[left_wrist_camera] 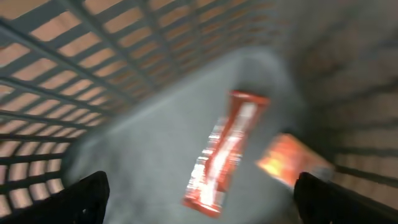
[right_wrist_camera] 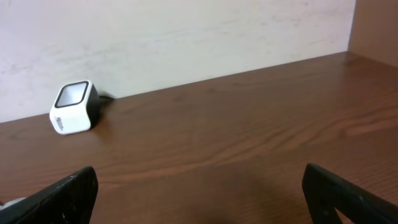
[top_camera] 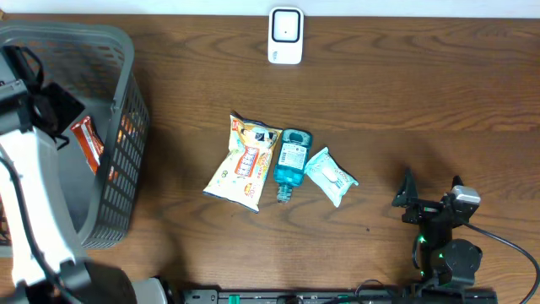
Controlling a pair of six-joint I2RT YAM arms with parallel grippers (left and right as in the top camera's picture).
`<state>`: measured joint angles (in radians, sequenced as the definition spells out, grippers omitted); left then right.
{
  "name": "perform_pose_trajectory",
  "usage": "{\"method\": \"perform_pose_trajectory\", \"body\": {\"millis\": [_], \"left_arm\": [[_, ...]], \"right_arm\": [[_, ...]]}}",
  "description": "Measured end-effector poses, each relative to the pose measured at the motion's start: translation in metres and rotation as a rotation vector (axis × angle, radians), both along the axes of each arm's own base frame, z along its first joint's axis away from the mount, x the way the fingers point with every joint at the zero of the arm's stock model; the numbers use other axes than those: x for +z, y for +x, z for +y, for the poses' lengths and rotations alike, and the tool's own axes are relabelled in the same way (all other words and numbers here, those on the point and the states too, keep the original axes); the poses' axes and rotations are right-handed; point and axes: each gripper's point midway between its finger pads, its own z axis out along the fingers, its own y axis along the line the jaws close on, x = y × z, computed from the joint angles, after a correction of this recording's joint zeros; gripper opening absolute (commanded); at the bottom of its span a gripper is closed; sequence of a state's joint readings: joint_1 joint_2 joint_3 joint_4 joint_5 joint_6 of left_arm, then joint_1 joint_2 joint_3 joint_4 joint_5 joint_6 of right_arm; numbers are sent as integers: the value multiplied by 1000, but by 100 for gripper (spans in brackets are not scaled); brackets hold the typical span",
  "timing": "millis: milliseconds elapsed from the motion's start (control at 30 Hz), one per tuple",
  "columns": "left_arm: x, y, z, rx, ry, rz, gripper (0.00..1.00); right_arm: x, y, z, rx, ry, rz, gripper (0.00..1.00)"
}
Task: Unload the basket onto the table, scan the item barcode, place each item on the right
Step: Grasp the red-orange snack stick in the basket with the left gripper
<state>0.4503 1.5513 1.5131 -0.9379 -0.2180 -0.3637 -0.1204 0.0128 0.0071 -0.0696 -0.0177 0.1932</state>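
The left arm (top_camera: 24, 194) is a long white link with rounded edges, capped by black joint housings. The right arm (top_camera: 440, 230) is compact and black, with a pale silver-white block (top_camera: 465, 198), small green lights (top_camera: 420, 241) and a black cable (top_camera: 506, 243) running right. The left gripper (left_wrist_camera: 202, 182) and right gripper (right_wrist_camera: 200, 173) have matte black fingers.

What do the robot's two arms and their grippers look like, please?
The left arm has a long white link with black housings at its ends. The right arm is black, with a silver-grey wrist block, small green lights and a thin black cable trailing sideways. The left gripper and right gripper each have two matte black fingers.
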Motion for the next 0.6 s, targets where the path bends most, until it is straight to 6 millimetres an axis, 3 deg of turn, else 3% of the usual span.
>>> {"method": "perform_pose_trajectory", "body": {"millis": [100,233,600], "left_arm": [[-29,-6,19,28,-2,111,95],[-62,-3,29,31,-22,200,95],[-159,10,27,-6,-143,378,94]], "right_arm": [[0,0,0,0,0,0,99],[0,0,0,0,0,0,99],[0,0,0,0,0,0,99]]}}
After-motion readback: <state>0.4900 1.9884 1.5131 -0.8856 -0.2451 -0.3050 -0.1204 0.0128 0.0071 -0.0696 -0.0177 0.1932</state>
